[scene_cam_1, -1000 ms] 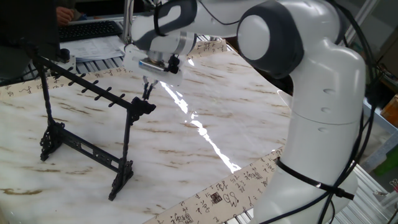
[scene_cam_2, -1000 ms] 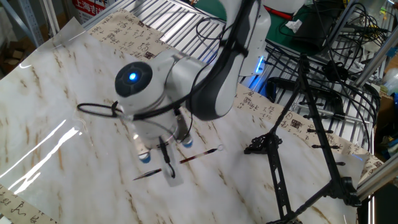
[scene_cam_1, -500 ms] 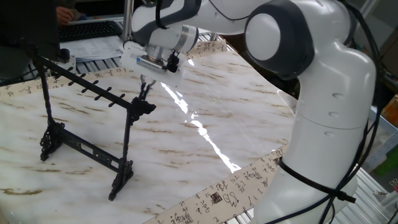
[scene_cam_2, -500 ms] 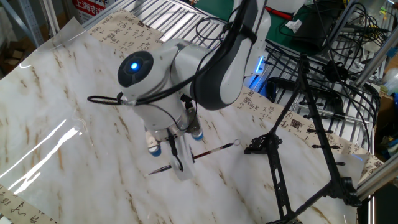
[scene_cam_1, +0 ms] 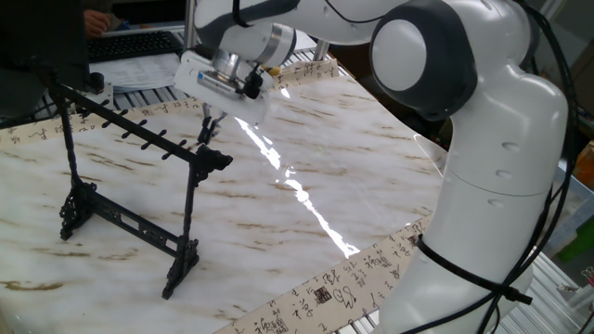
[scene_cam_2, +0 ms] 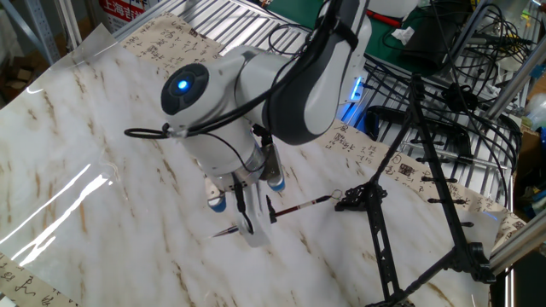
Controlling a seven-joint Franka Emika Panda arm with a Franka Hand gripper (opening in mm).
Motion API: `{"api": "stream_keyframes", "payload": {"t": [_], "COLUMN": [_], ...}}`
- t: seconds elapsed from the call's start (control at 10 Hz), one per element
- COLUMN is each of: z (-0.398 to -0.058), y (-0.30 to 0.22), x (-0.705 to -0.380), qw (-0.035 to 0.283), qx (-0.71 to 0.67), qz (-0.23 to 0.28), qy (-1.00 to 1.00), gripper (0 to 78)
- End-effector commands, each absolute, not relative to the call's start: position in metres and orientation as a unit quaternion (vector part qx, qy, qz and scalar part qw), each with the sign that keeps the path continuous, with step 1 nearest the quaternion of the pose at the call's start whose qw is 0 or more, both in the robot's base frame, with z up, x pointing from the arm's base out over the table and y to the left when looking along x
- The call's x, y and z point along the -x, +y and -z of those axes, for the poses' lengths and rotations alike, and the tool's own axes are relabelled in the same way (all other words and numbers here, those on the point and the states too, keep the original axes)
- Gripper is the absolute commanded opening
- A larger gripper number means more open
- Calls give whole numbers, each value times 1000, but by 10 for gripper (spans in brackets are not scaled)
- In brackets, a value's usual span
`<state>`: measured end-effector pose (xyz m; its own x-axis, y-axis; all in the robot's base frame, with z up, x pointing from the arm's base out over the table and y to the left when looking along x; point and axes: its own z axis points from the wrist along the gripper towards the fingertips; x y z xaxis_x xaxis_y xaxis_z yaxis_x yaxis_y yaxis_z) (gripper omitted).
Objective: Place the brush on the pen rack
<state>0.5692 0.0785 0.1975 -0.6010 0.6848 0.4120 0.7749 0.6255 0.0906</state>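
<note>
**Brush held in the air, beside the rack's end**

You have a marble-patterned table [scene_cam_1: 371, 176] edged with calligraphy-printed paper [scene_cam_1: 325, 297]. On it stands the pen rack [scene_cam_1: 130, 199], upright on both feet, nothing hanging from its pegs. Behind the table you can see a keyboard [scene_cam_1: 135, 44] and, on the opposite side, metal grating [scene_cam_2: 247, 30] and tangled cables [scene_cam_2: 465, 68]. The gripper [scene_cam_2: 253, 207] points down, fingers clamped on the brush [scene_cam_2: 277, 212], which lies roughly level above the tabletop, its looped end just beside the top of the rack's end post.
</note>
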Motion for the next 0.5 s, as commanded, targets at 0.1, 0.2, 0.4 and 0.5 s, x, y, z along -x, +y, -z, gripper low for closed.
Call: {"api": "stream_keyframes", "payload": {"t": [0.1,0.2,0.4,0.5], "z": [-210,-212,-225,-229], "y": [86,88,94,97], "x": [-573,-573,-578,-580], "qw": [180,182,195,199], "qx": [422,424,440,445], "qz": [129,130,141,145], "qy": [-879,-878,-865,-861], "gripper": [12,12,12,12]}}
